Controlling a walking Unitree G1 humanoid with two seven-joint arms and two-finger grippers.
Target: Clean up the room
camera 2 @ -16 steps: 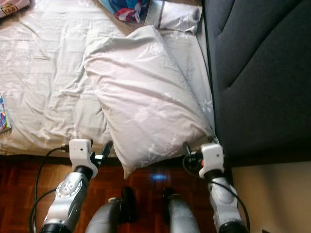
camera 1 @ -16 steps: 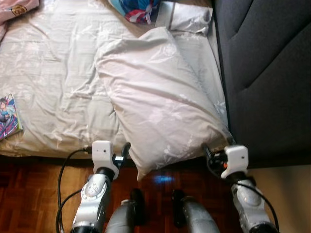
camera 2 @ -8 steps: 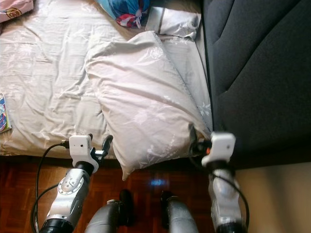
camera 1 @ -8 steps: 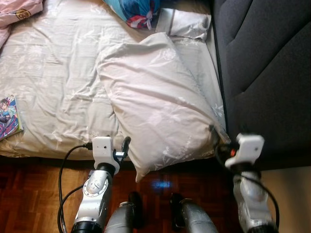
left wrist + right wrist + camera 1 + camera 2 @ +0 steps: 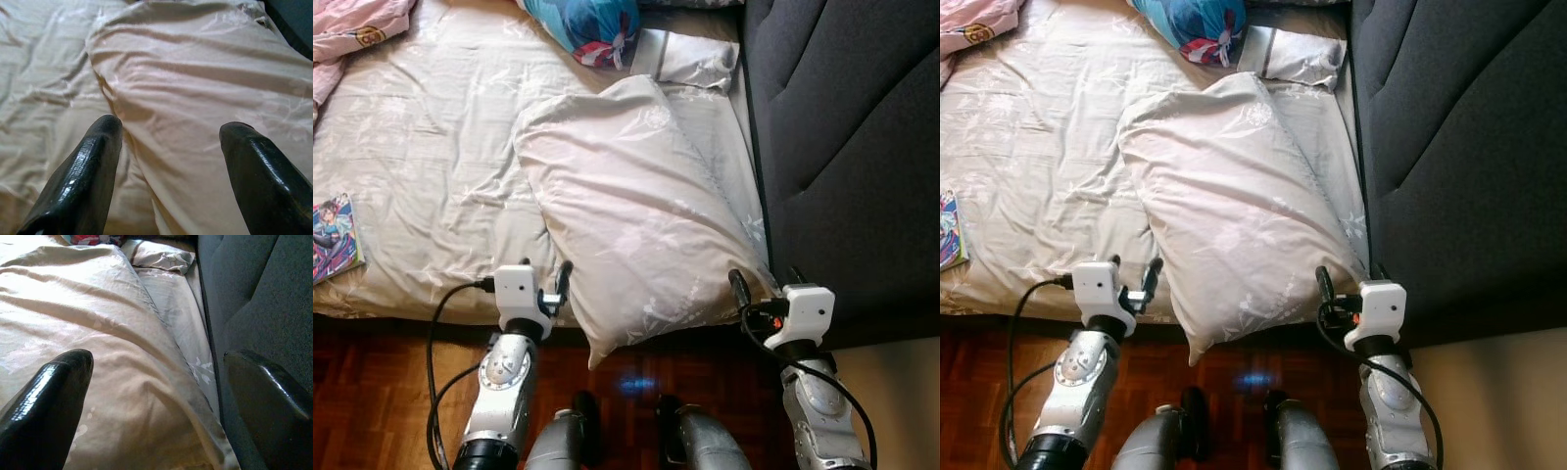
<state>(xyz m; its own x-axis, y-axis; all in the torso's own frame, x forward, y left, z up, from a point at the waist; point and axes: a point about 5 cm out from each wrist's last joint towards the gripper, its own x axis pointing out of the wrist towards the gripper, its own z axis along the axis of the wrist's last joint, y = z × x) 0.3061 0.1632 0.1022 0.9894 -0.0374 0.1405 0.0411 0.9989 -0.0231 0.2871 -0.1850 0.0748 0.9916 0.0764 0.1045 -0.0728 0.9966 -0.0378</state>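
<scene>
Big pillow (image 5: 631,211) lies diagonally mid-frame on the bed (image 5: 421,166), lower corner overhanging. Left tool (image 5: 168,161) and right tool (image 5: 156,401) both spread, ungripped, flanking its lower end. Book (image 5: 335,238) at left edge (cover text unreadable).

The near corner of the bed (image 5: 421,176) is taken up by a large pillow (image 5: 636,215) lying slantwise, its lower corner overhanging the mattress edge above the wooden floor (image 5: 372,392). Passage on the right is closed off by the dark padded headboard (image 5: 852,147), close to which the pillow's lower right corner lies. Open sheet is left on the left, bounded by a book (image 5: 335,238) at the edge. The far end is blocked by a blue bundle (image 5: 587,24), a small pillow (image 5: 690,61) and pink cloth (image 5: 357,24).
</scene>
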